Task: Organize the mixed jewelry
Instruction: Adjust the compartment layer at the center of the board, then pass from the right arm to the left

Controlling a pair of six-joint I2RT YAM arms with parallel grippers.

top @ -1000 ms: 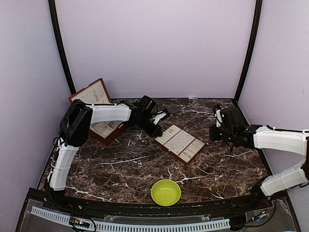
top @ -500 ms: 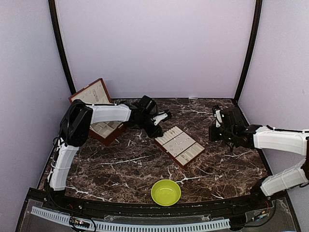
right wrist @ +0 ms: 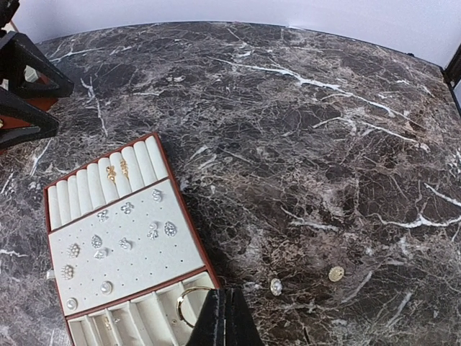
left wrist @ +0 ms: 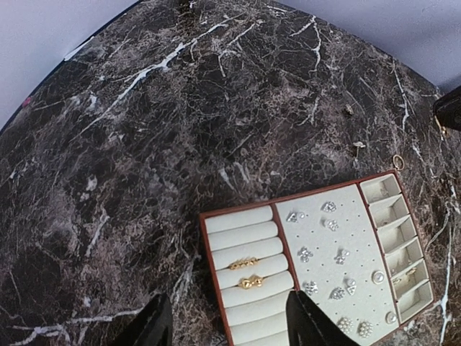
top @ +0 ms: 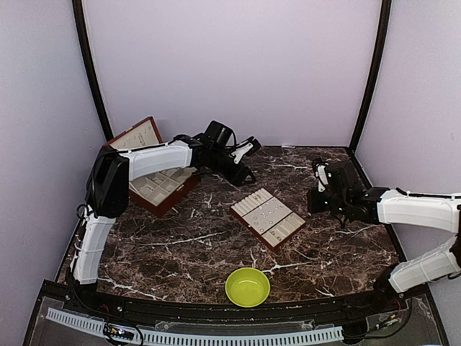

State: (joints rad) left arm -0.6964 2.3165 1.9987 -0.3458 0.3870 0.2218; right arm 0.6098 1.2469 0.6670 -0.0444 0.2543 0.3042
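The flat tray (top: 276,229) lies mid-table. Two gold rings (left wrist: 247,272) sit in its padded rows (left wrist: 238,220), and several small pale studs (left wrist: 333,225) dot its middle panel. My left gripper (top: 245,160) hangs open and empty behind the tray, its dark fingertips (left wrist: 310,323) framing the tray's near end. My right gripper (right wrist: 225,294) is shut in the air beside the tray, off its right corner, with a thin hoop (right wrist: 184,303) running into its tips. On the marble to its right lie a pale stud (right wrist: 276,286) and a gold disc (right wrist: 336,274).
The red-brown hinged box (top: 155,186) stands open at the back left, under my left arm. A yellow-green bowl (top: 248,286) sits near the front edge. Purple walls close in the back and both sides.
My left gripper has opened, lifted off the tray's far corner and drawn back toward the rear wall. The right gripper edged slightly left and stayed shut.
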